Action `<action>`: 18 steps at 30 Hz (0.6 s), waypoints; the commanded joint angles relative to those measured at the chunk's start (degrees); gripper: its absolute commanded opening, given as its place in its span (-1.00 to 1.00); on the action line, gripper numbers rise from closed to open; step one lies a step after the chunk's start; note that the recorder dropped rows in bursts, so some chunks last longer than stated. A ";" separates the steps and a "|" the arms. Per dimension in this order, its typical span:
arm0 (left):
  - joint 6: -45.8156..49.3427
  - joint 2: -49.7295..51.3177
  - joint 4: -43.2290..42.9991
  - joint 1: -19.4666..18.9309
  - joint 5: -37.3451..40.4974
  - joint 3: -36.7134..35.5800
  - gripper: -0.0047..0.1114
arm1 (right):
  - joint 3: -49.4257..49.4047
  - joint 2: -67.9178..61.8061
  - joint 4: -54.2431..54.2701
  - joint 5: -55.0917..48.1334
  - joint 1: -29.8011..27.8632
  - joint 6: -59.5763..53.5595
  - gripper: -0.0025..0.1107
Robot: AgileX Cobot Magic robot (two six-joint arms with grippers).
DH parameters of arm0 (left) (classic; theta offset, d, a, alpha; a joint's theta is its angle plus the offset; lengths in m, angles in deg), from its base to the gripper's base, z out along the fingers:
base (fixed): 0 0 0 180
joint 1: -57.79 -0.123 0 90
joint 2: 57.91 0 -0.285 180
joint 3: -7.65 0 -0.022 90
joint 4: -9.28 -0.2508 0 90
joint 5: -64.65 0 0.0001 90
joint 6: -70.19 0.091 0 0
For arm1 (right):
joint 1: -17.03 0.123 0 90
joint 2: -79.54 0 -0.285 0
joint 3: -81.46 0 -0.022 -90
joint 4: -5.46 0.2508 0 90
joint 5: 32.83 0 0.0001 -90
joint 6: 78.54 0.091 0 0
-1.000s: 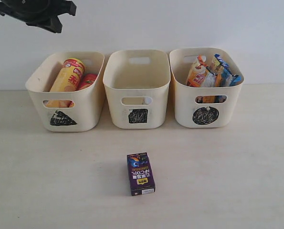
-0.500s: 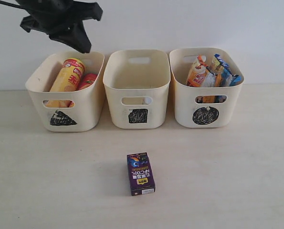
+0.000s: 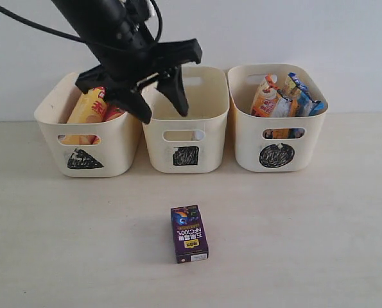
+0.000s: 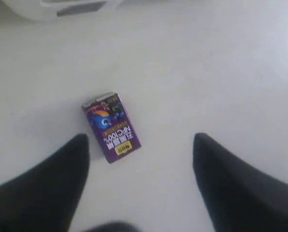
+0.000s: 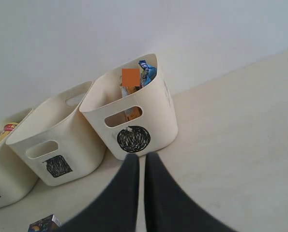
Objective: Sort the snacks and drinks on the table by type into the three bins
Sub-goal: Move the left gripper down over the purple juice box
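A dark purple drink carton [image 3: 189, 233] lies flat on the table in front of the bins. My left gripper [image 3: 161, 109] hangs open and empty in the air in front of the triangle bin [image 3: 49, 131] and the square bin [image 3: 210, 128]. In the left wrist view the carton [image 4: 111, 127] lies on the table well below the open left gripper [image 4: 141, 140], nearer one finger. Two crisp tubes [image 3: 88, 109] lean in the triangle bin. Crinkly bags [image 3: 287, 96] stand in the circle bin [image 3: 245, 141]. My right gripper [image 5: 141, 157] is shut and empty, well away from the circle bin [image 5: 153, 121].
The three cream bins stand in a row against a white wall [image 3: 306, 32]. No contents of the square bin show from here. Bare table [image 3: 306, 244] lies on both sides of the carton. The left arm's black cable [image 3: 24, 22] trails off to the upper left.
My left arm has swung down from the upper left corner to in front of the left and middle bins, and its jaws have opened. The carton has not moved.
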 commanded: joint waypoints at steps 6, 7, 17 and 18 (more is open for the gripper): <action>-8.93 4.43 -0.02 3.95 0.18 -5.14 0.49 | -0.01 0.29 -0.12 0.27 0.07 -0.12 -0.96; -10.17 5.06 -0.02 3.95 0.18 -5.14 0.49 | -0.01 0.29 -0.12 0.27 0.07 -0.12 -0.96; -15.11 11.24 -0.55 5.73 -0.87 -5.14 0.49 | -0.01 0.29 -0.12 0.27 0.07 -0.12 -0.96; -15.28 11.70 -0.55 6.31 -1.23 -5.14 0.49 | -0.01 0.29 -0.12 0.27 0.07 -0.12 -0.96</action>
